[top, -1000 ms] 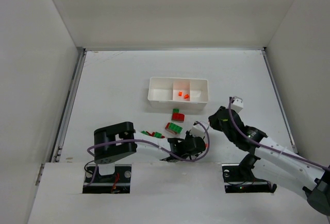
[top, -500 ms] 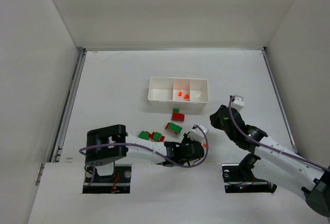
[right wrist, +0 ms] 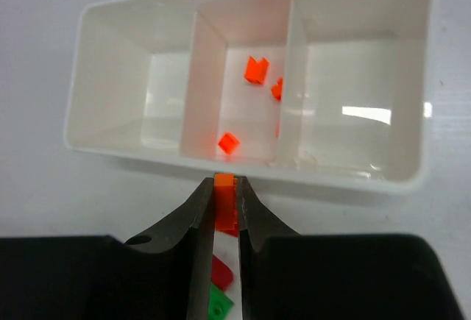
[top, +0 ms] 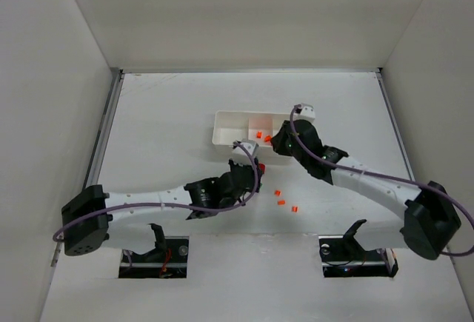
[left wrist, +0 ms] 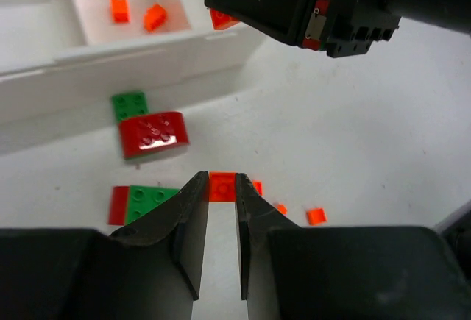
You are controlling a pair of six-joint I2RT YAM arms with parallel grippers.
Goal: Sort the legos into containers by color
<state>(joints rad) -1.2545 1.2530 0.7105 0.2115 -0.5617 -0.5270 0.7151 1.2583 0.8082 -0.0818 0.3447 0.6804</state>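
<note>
The white tray has three compartments; the middle one holds three tiny orange pieces. My right gripper is shut on an orange piece, just short of the tray's near wall in front of the middle compartment. My left gripper is shut on another orange piece above the table. Three loose orange pieces lie right of it. A green brick, a red brick and a joined red-green brick lie before the tray.
The tray's left and right compartments hold nothing. The left arm stretches across the front of the table and hides most bricks in the top view. The right gripper's body hangs close above the left gripper's view. White walls enclose the table.
The left arm has swung from the near edge up toward the tray. The right gripper has moved left and forward to the tray's near wall. Three orange pieces now show on the table.
</note>
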